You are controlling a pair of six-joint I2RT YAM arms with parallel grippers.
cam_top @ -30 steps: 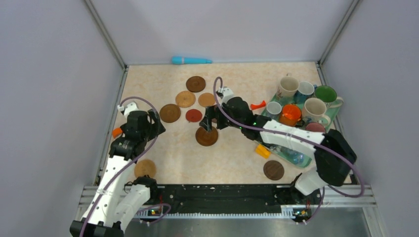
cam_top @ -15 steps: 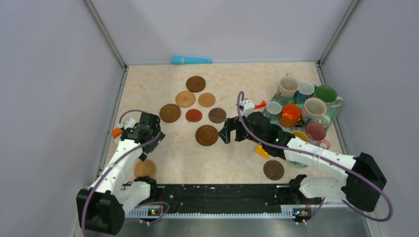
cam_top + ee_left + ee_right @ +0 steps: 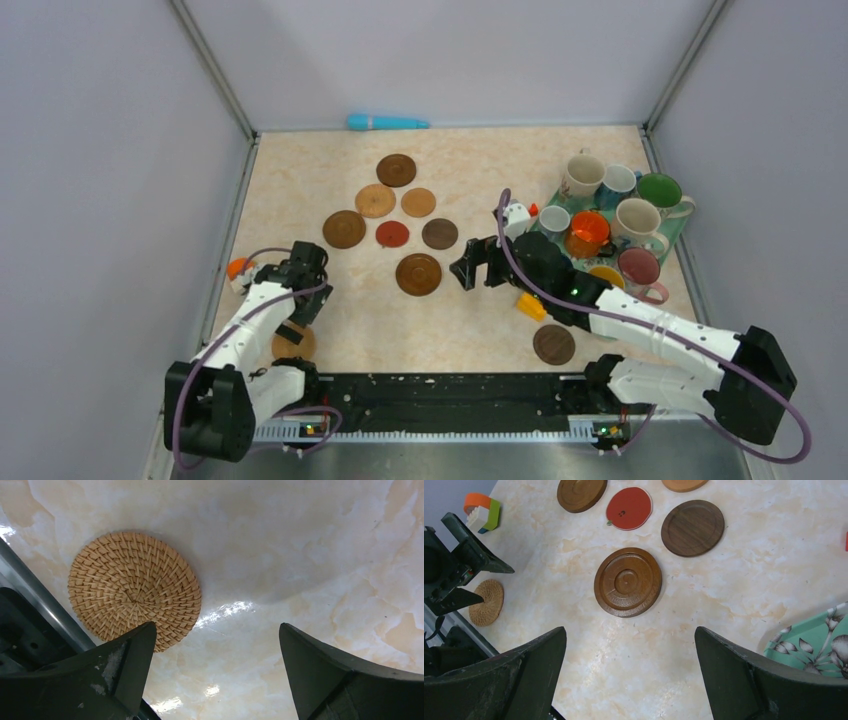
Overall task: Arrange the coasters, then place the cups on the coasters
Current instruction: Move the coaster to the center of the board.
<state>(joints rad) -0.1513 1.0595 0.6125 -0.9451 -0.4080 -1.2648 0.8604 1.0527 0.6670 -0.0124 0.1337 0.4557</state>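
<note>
At lower left of the top view, the left end effector (image 3: 216, 630) hangs wide open and empty over the table (image 3: 480, 160). The woven coaster (image 3: 134, 590) lies flat, its lower edge hidden behind the finger at the left of the wrist view, close to the metal rail at the table's near edge.

Mid-frame, the right end effector (image 3: 630, 632) is also spread wide and holds nothing. The ridged dark brown coaster (image 3: 627, 582) lies beyond its fingertips, apart from them. Above that sit the red coaster (image 3: 629, 508), its small dark marks too small to read, and a flat dark coaster (image 3: 692, 528); four more brown coasters (image 3: 375, 200) cluster at upper center. Another dark coaster (image 3: 554, 344) lies alone at lower right.

The cups (image 3: 637, 218) crowd the teal floral tray (image 3: 819, 640) at the right edge. Bare table shows between the ridged coaster and the tray. An orange-topped block (image 3: 481, 511) sits at the left edge.
</note>
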